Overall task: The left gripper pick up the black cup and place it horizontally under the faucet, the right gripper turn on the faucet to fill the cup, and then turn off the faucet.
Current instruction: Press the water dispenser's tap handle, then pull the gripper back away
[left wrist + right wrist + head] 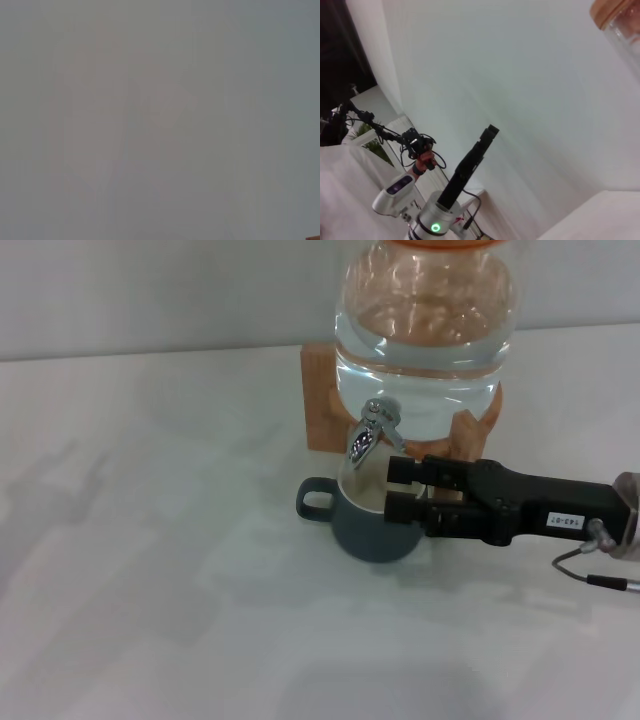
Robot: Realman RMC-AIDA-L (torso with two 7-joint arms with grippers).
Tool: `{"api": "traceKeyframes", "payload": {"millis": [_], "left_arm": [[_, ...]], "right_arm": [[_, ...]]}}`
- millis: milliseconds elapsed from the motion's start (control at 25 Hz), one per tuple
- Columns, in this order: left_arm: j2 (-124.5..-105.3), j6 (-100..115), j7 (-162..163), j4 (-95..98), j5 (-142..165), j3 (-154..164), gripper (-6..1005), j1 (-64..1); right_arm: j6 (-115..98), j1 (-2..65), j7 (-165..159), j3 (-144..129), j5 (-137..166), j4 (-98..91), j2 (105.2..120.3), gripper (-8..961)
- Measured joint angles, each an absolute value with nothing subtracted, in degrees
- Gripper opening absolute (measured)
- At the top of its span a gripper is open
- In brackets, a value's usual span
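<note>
The black cup (372,528) stands upright on the white table directly below the faucet (372,430), its loop handle pointing left. The chrome faucet juts from the clear glass water jar (428,315). My right gripper (400,488) reaches in from the right, open, its two black fingers (405,470) over the cup's right rim, just right of and below the spout, holding nothing. The left gripper (491,131) is out of the head view. It shows far off in the right wrist view, raised on its arm with a green light (436,227).
The jar sits on a wooden stand (325,400) at the back of the table (150,570). A grey cable (585,565) hangs by my right wrist. The left wrist view shows only a blank grey surface.
</note>
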State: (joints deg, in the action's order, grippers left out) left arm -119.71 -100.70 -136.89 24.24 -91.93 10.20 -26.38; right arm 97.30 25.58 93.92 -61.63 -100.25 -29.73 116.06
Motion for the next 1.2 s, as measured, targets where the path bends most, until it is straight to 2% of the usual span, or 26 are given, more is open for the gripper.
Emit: {"api": "traceKeyframes", "payload": {"millis": [560, 1200], "left_arm": [[-119.71, -100.73, -136.80, 24.35, -91.94, 10.19, 488, -26.27], [-119.71, -100.72, -136.84, 24.34, -91.67, 10.19, 495, -26.28]], "right_arm": [[93.37, 27.00, 94.32, -65.39, -103.04, -29.78, 116.00, 842], [92.39, 26.96, 94.71, -64.39, -103.53, -30.38, 115.20, 842]]}}
